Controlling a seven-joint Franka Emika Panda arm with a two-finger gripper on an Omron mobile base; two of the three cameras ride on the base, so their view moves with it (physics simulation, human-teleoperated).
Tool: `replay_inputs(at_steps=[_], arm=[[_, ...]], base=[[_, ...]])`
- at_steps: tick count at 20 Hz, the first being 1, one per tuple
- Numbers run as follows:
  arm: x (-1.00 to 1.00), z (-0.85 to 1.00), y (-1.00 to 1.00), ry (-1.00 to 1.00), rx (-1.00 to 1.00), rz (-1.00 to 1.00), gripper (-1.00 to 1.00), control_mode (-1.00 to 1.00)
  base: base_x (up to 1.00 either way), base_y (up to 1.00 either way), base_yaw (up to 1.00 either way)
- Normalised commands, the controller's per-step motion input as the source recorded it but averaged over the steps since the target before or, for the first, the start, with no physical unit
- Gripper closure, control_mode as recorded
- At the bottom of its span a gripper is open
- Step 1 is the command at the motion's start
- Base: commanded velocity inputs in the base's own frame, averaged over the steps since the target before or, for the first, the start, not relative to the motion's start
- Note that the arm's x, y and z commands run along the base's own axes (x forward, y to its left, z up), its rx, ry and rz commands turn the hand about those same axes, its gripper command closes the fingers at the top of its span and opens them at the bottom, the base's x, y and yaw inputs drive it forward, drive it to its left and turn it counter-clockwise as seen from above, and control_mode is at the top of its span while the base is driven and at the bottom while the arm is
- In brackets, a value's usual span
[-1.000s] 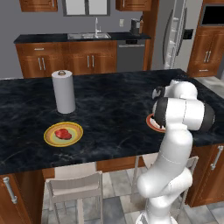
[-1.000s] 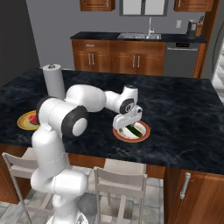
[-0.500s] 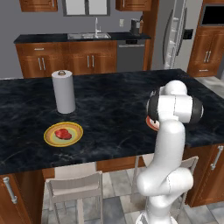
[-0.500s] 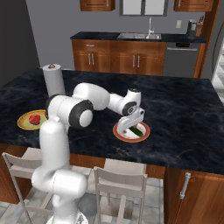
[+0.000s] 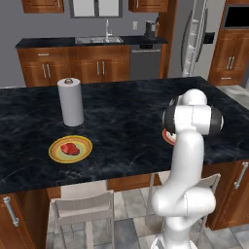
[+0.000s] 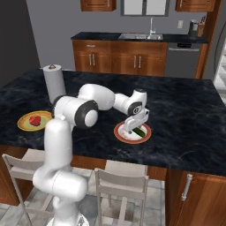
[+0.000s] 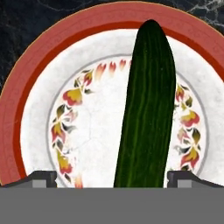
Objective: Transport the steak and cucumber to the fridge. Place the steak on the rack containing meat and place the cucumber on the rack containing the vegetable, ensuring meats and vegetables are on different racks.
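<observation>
The dark green cucumber (image 7: 148, 105) lies on a white plate with a red rim (image 7: 26, 100) near the island's front edge. My gripper (image 7: 113, 179) hangs low over it, open. One fingertip (image 7: 41, 179) stands clear of the cucumber on one side and the other is close to its opposite side. From the right base view the gripper (image 6: 134, 126) sits just above the cucumber (image 6: 140, 131) and plate (image 6: 121, 134). The red steak (image 5: 70, 149) (image 6: 34, 120) rests on a yellow plate (image 5: 85, 151) far to the left. The grey fridge (image 5: 195, 39) stands behind the island at the back right.
A paper towel roll (image 5: 71, 102) stands upright on the black counter (image 5: 121, 116) behind the yellow plate. Two chairs (image 6: 121, 185) are tucked under the island's front edge. A sink and wooden cabinets (image 5: 97, 63) line the back wall.
The arm has folded more upright and the hand has come down closer over the red-rimmed plate. The cucumber, steak and plates have stayed in place.
</observation>
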Motion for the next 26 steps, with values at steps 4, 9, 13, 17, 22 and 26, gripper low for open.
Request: replay_inputs(at_steps=[4,9,13,17,22,26], arm=[[0.25,-0.39,-0.03,0.00,0.00,0.05,-1.00,-1.00],[0.22,-0.39,-0.05,0.00,0.00,0.06,-1.00,-1.00],[0.12,-0.37,-0.02,0.00,0.00,0.06,1.00,-1.00],[-0.04,-0.38,0.00,0.00,0.00,0.07,1.00,-1.00],[-0.63,-0.62,0.22,-0.03,-0.01,0.04,1.00,-1.00],[-1.00,-0.46,0.91,-0.15,-0.01,0.01,1.00,-1.00]], base=[[0.00,0.00,0.00],[0.00,0.00,0.00],[0.00,0.00,0.00],[0.00,0.00,0.00],[0.00,0.00,0.00],[0.00,0.00,0.00]])
